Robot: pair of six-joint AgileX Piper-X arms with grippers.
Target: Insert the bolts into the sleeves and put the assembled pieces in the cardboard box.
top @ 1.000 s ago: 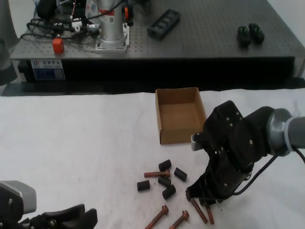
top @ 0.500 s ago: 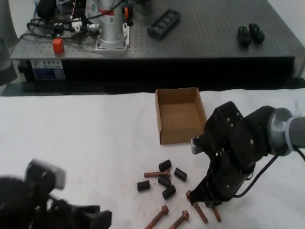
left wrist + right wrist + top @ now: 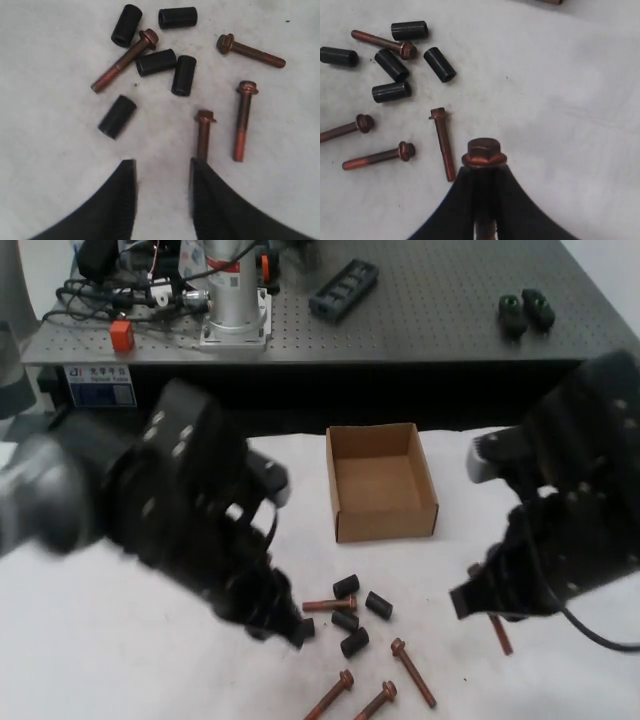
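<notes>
Several black sleeves (image 3: 354,642) and copper bolts (image 3: 413,672) lie loose on the white cloth in front of the open cardboard box (image 3: 380,485). My left gripper (image 3: 162,172) hovers open just over the pile, with a sleeve (image 3: 117,116) and a bolt (image 3: 204,134) right ahead of its fingertips; in the high view it (image 3: 285,625) is at the pile's left side. My right gripper (image 3: 484,172) is shut on a bolt (image 3: 484,152), head outward, and holds it above the cloth to the right of the pile (image 3: 497,630).
Behind the cloth stands a perforated metal bench (image 3: 420,320) with cables, a silver post, an orange block (image 3: 121,335) and a black tray (image 3: 344,290). The box's low walls rise just beyond the pile. Bare cloth extends to the front left.
The left arm swung up from the front left corner to the sleeves. The right arm rose and shifted right, carrying one bolt out of the pile.
</notes>
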